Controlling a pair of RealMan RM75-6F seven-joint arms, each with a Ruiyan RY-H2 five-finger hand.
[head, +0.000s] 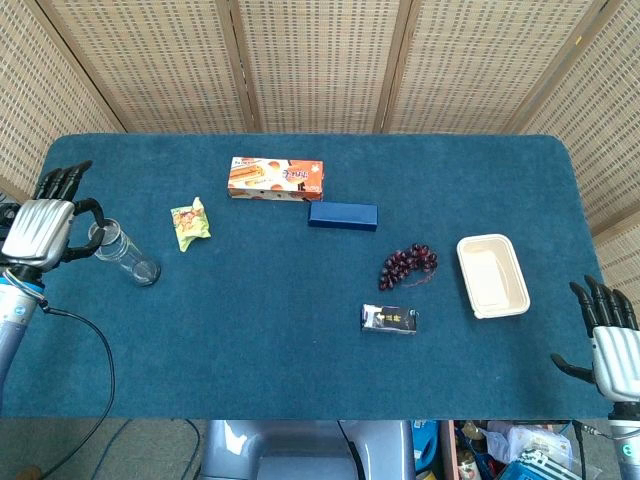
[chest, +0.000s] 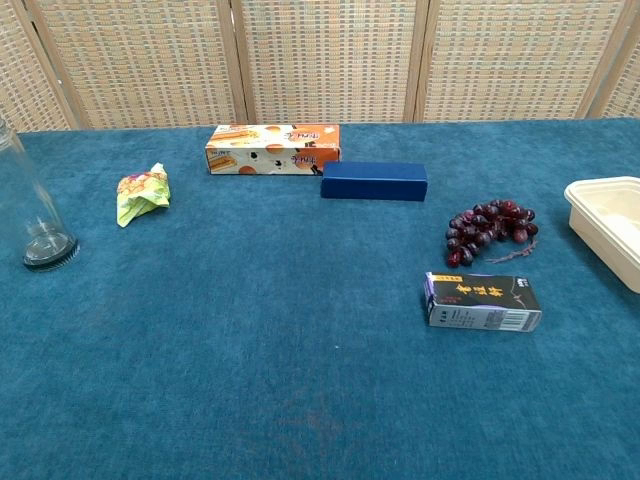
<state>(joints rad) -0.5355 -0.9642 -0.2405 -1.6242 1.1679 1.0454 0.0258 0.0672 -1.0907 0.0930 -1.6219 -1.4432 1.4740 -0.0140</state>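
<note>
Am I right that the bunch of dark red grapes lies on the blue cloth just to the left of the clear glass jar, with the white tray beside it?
Not quite: the bunch of dark red grapes lies far to the right of the clear glass jar, which stands by the left hand. The white tray is indeed beside the grapes, as the head view shows.

Both hands hanging at the table's edges

The left hand is hovering at the far left with its fingers curled; the right hand is idling at the near right corner, fingers spread.
</note>
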